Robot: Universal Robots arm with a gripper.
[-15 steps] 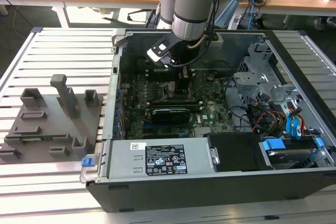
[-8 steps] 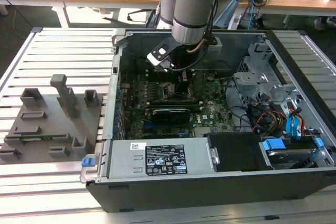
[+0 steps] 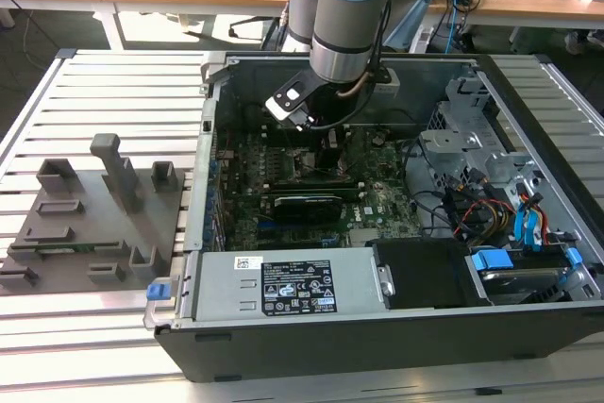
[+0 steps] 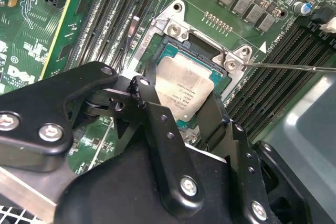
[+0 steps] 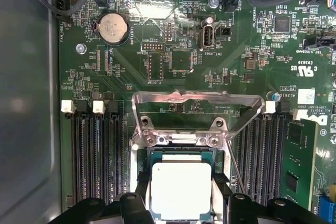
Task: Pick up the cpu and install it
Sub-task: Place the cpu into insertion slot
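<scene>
The cpu [image 4: 186, 85], a flat silvery square with a thin green edge, lies level in the open motherboard socket [image 4: 176, 24]. In the first wrist view the cpu [image 5: 181, 187] sits just below the raised metal load plate [image 5: 197, 98]. My gripper [image 4: 184, 111] reaches down over the socket, and its two black fingers [image 4: 149, 103] stand part open on opposite sides of the chip. In the exterior view the gripper [image 3: 316, 139] hangs inside the open computer case [image 3: 217, 73], above the green motherboard [image 3: 377, 205].
Memory slots [image 5: 97, 161] flank the socket on both sides, and a thin lever wire [image 4: 294, 66] sticks out beside it. The power supply [image 3: 283, 285] and drive cage [image 3: 491, 167] fill the case's near and right parts. Grey fixture blocks [image 3: 85, 214] stand on the slatted table at the exterior view's left.
</scene>
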